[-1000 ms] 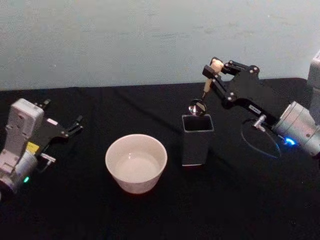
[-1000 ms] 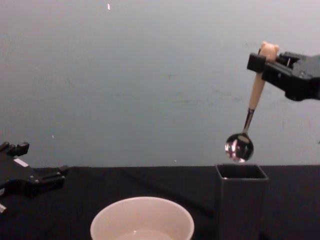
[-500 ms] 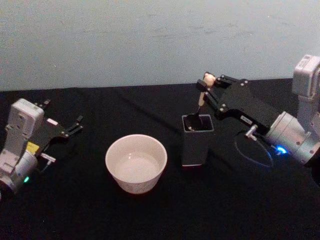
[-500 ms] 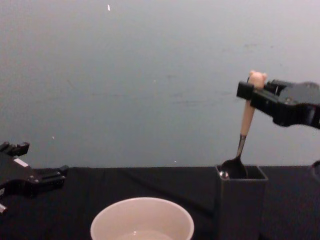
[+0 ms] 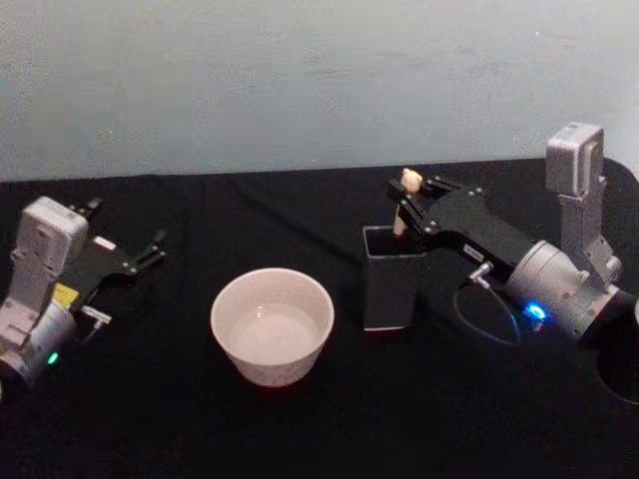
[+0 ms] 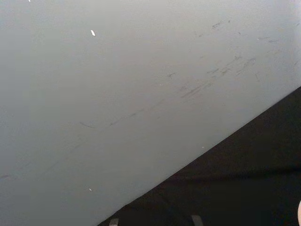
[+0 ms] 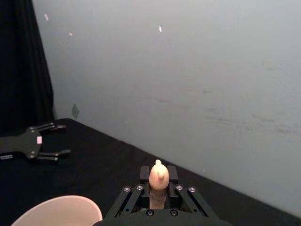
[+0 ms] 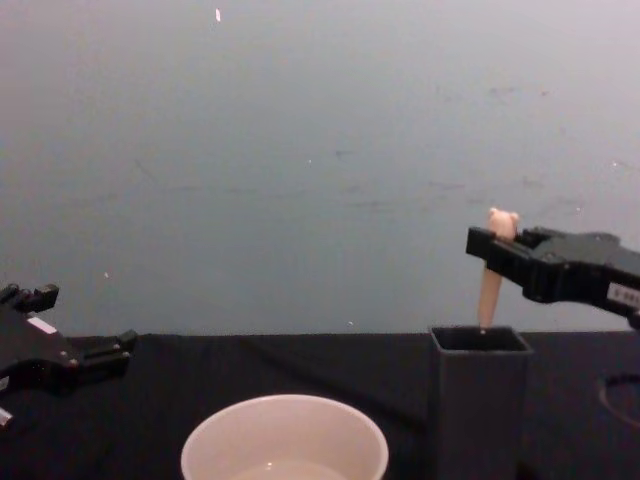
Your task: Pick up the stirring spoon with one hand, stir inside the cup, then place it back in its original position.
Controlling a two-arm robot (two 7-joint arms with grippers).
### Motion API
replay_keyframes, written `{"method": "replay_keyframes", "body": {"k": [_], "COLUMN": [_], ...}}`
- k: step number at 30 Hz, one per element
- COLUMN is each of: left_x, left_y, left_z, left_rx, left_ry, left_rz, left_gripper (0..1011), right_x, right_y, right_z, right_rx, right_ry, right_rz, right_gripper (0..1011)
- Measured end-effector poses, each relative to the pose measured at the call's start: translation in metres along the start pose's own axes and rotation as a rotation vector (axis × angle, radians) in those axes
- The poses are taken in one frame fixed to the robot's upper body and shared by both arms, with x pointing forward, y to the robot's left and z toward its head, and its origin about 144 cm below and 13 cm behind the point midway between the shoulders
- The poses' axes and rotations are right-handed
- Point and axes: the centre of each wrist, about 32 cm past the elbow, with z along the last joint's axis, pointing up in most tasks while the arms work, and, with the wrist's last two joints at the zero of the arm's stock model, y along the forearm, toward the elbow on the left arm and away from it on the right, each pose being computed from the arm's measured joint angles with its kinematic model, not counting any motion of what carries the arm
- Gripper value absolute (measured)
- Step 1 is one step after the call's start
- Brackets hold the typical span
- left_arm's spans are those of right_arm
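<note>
The stirring spoon (image 5: 403,205) stands in the dark grey square holder (image 5: 392,281), its bowl hidden inside; only the beige handle (image 8: 490,290) and bear head (image 7: 158,174) stick out. My right gripper (image 5: 407,196) is shut on the handle just under the bear head, right above the holder (image 8: 480,400). The cream-white cup (image 5: 272,324) sits to the holder's left, also seen low in the chest view (image 8: 285,440). My left gripper (image 5: 150,249) rests open at the far left of the table, apart from everything.
A black cloth (image 5: 329,419) covers the table, with a pale wall behind. In the right wrist view the left gripper (image 7: 44,148) lies far off on the cloth and the cup's rim (image 7: 56,209) shows at the lower edge.
My right gripper has come down with the spoon: its bowl went from hanging above the holder to deep inside it. The left arm has not moved.
</note>
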Motion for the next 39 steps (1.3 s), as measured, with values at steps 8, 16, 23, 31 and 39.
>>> {"method": "replay_keyframes", "body": {"k": [8, 16, 23, 31, 39], "left_x": [0.000, 0.000, 0.000, 0.000, 0.000], "left_y": [0.000, 0.000, 0.000, 0.000, 0.000], "left_z": [0.000, 0.000, 0.000, 0.000, 0.000], "left_rx": [0.000, 0.000, 0.000, 0.000, 0.000], "left_ry": [0.000, 0.000, 0.000, 0.000, 0.000], "left_rz": [0.000, 0.000, 0.000, 0.000, 0.000], "left_gripper": [1002, 1001, 1001, 1002, 1001], "right_x": [-0.008, -0.013, -0.016, -0.018, -0.019], "right_y": [-0.002, -0.005, -0.006, -0.009, -0.011], "right_z": [-0.007, -0.012, -0.017, -0.021, -0.023], "right_rx": [-0.032, -0.057, -0.076, -0.095, -0.108], "right_ry": [0.047, 0.072, 0.079, 0.088, 0.082], "right_rz": [-0.040, -0.057, -0.068, -0.076, -0.085], "right_gripper": [212, 212, 212, 212, 212]}}
